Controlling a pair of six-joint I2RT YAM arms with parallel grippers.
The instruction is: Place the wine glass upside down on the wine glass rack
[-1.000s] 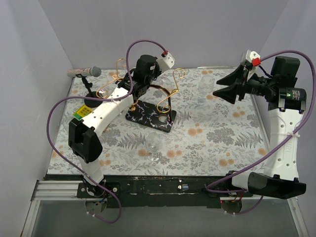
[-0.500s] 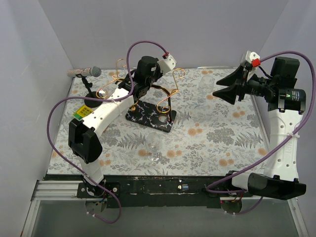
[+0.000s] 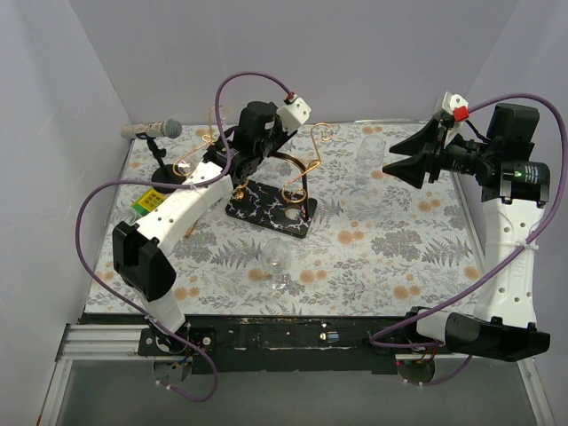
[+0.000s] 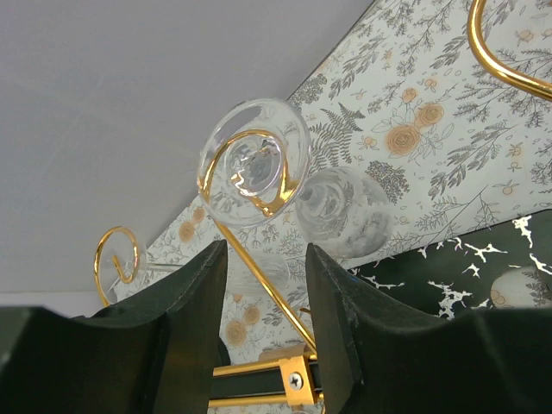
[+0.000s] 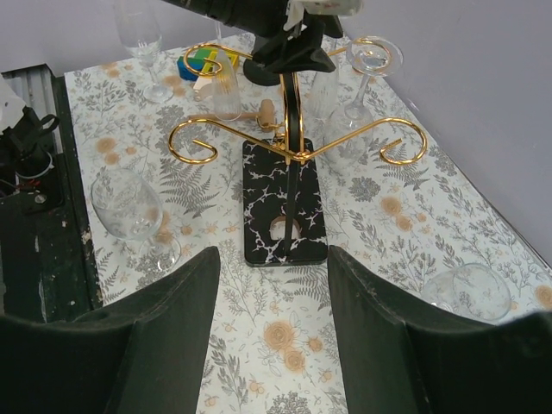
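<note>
Left wrist view shows the left gripper (image 4: 266, 259) with its black jaws parted and gripping nothing. Only a gold rod of the gold-coloured bent-wire wine glass rack (image 3: 266, 211), which stands on a black, white-veined base, shows in the gap. Just past the fingertips the clear wine glass (image 4: 285, 185) hangs upside down, its round foot caught on a curled spiral end and its bowl below. The right gripper (image 5: 272, 267) hovers spread wide and empty, well apart from the rack, above the floral-patterned table (image 3: 399, 257). A second stemmed glass (image 3: 275, 257) stands upright near the base.
</note>
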